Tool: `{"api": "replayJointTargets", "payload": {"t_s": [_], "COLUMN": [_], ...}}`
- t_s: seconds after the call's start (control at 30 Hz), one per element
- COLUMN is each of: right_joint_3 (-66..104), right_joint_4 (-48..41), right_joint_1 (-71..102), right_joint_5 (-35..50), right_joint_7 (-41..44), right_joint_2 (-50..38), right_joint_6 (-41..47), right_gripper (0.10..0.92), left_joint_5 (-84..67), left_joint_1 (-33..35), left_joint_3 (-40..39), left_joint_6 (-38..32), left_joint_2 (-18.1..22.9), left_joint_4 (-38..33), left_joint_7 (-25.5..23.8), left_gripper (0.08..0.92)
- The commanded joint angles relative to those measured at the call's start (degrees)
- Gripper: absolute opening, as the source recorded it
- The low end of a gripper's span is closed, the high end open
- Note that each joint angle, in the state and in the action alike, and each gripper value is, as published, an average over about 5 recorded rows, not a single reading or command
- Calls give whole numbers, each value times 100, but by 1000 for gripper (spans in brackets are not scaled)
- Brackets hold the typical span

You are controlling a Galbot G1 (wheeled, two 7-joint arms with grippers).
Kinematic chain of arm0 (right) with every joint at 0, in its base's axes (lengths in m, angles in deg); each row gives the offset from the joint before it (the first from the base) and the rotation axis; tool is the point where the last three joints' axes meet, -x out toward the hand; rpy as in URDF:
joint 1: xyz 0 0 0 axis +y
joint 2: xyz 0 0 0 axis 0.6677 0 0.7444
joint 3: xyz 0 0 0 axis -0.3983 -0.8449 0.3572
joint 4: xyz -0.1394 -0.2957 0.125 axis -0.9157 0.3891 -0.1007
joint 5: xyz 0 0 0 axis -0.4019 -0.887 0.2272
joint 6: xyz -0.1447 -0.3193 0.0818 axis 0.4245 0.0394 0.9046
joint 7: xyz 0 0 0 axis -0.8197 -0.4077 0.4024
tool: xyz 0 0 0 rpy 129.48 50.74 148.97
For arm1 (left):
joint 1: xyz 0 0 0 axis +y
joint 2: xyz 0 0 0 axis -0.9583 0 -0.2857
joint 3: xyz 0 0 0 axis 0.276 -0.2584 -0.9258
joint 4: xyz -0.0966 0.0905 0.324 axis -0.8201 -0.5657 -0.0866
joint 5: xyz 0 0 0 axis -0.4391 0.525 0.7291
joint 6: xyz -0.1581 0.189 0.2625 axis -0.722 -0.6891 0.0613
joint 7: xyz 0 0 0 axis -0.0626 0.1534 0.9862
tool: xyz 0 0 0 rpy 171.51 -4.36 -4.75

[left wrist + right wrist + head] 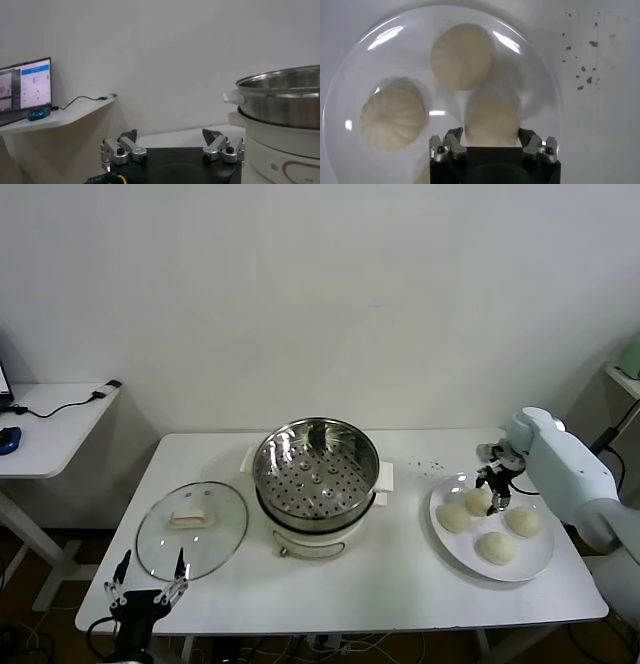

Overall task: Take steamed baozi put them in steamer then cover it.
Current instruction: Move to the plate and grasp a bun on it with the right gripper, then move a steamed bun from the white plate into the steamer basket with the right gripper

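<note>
From the head cam: the steamer [316, 484] sits mid-table on its white base, lid off, perforated tray bare, opening facing straight up. Its glass lid [191, 529] lies flat on the table to the robot's left of it. The four baozi [479, 501] are all on the white plate [445, 550] over on the robot's right, well apart from the pot. The right gripper [496, 500] is down over the plate, fingers pointing down, right at the bun on the back side of the plate nearest the wall. The left gripper [147, 584] is parked at the table's front edge just below the lid, fingers spread wide, nothing in them.

Left wrist cam: the left gripper [172, 144] has both fingertips standing far apart with only air between. The steamer [282, 102] is off to the side, upright, rim level.

Right wrist cam: looking straight down on the plate [350, 75]. The right gripper [492, 141] straddles one baozi [492, 120], a fingertip [451, 142] on each side of it. Jaws look partly closed in around it, but I honestly can't tell if they're actually pinching it or only beside it. Two more buns [462, 56] sit on the plate nearby, all round, pleated tops facing up, so no real long axis.
</note>
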Motion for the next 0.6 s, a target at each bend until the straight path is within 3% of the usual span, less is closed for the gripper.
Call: {"api": "replayJointTargets", "payload": {"t_s": [0.03,0.37,0.6], "right_joint_3": [-8,-1727,-2952], "right_joint_4": [-31,877,1016], "right_joint_1": [-80,-1523,-2926], "right_joint_5": [4,1279,2284], "right_joint_7": [49,448,624], "right_joint_2": [33,-286,316], "right_joint_6": [-56,-505,-980], "right_gripper": [700,696,696], "left_joint_5": [4,3,0], "left_joint_1": [7,82,159], "left_joint_3": [-1,15,12], "left_joint_6": [-4,-14,-24], "left_joint_2": [0,4,17], "left_joint_4": [-13,-77,-130], "left_joint_7": [0,4,9], "left_gripper": [823,823,823]}}
